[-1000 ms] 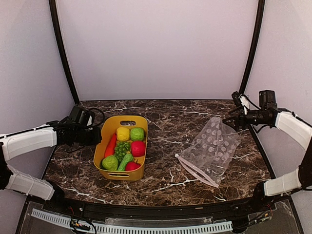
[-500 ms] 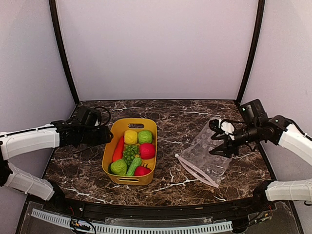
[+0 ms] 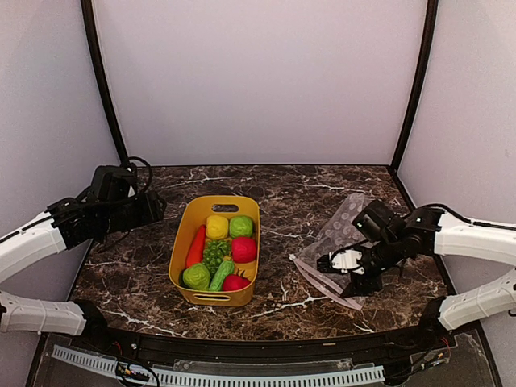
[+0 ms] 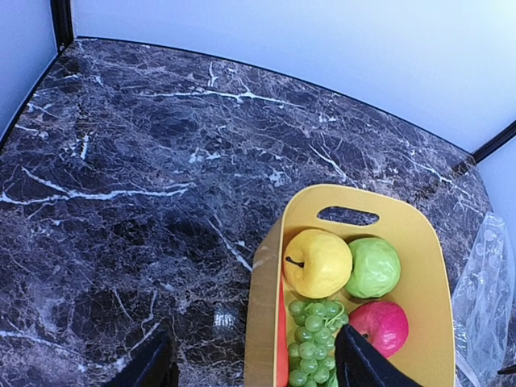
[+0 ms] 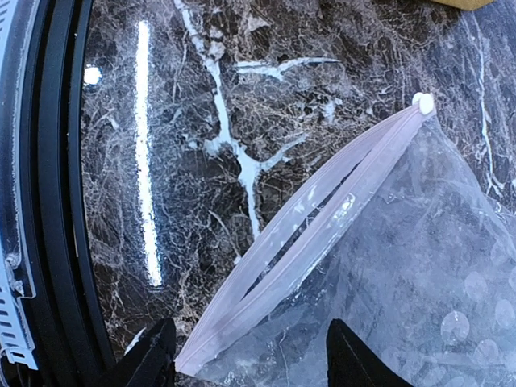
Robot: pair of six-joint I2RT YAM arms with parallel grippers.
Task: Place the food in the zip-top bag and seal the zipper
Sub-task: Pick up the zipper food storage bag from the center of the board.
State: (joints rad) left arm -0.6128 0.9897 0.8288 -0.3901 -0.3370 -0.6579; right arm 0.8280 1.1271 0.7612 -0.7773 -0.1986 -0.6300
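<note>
Food (image 3: 218,250) — lemon, pear, red fruits, grapes, cucumber and carrot, all lying in the yellow tub (image 4: 264,322), left of centre on the counter (image 3: 274,193). None bagged.

Bag (image 3: 345,224) — lying on the counter right of the tub, well apart from it. Its zipper (image 5: 310,230) runs along the near-left edge, lips slightly parted.

Left end effector (image 4: 258,372) — mine, spread, holding nothing, near the tub's left rim.

Right end effector (image 5: 254,364) — mine, spread, holding nothing, low over the near end of the bag's mouth. Whether it touches, I cannot tell.

Step in hand, as I judge it: securing the bag's mouth before any loading.

Next move calls for: the right to pinch one lip beside the zipper and lift it open, then the left to descend on a top fruit, the lemon (image 4: 316,262) likeliest.
</note>
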